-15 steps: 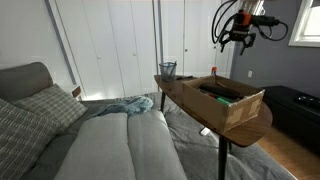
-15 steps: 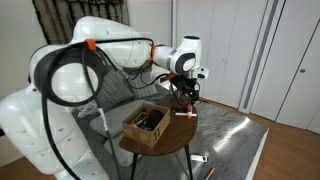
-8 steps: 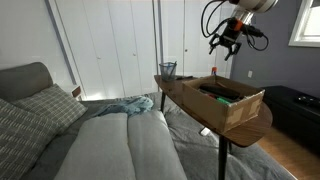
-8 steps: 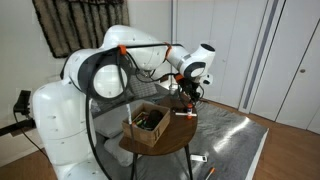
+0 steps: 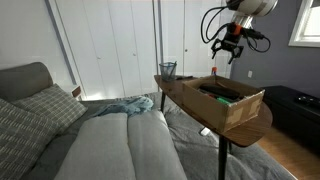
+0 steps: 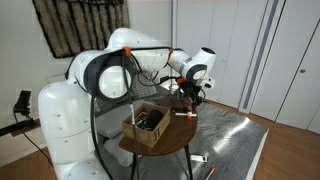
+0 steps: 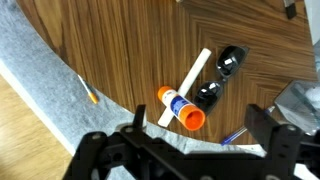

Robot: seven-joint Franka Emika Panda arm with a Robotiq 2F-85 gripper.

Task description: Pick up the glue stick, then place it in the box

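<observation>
Wooden round tabletop is seen from above in the wrist view, and the glue stick stands upright on it, with the orange cap toward the gripper and the whitish body pointing away. The gripper is held above the table, not touching anything, its two dark fingers spread wide apart and empty. The stick's cap end is framed roughly between the fingers, slightly nearer the middle than either tip; the stick is below the fingers, clear of both. A pair of black sunglasses is seen just beside the stick on its far side. A thin orange item is seen at the table edge, well apart from the stick, with grey fabric below the edge. In an exterior view the gripper is shown raised well above the tabletop, behind the box, which sits on the near part of the table with a dark green flat item inside. A dark mesh cup stands at the far edge. In an exterior view the box is set apart from the gripper; the stick is outside it.
</observation>
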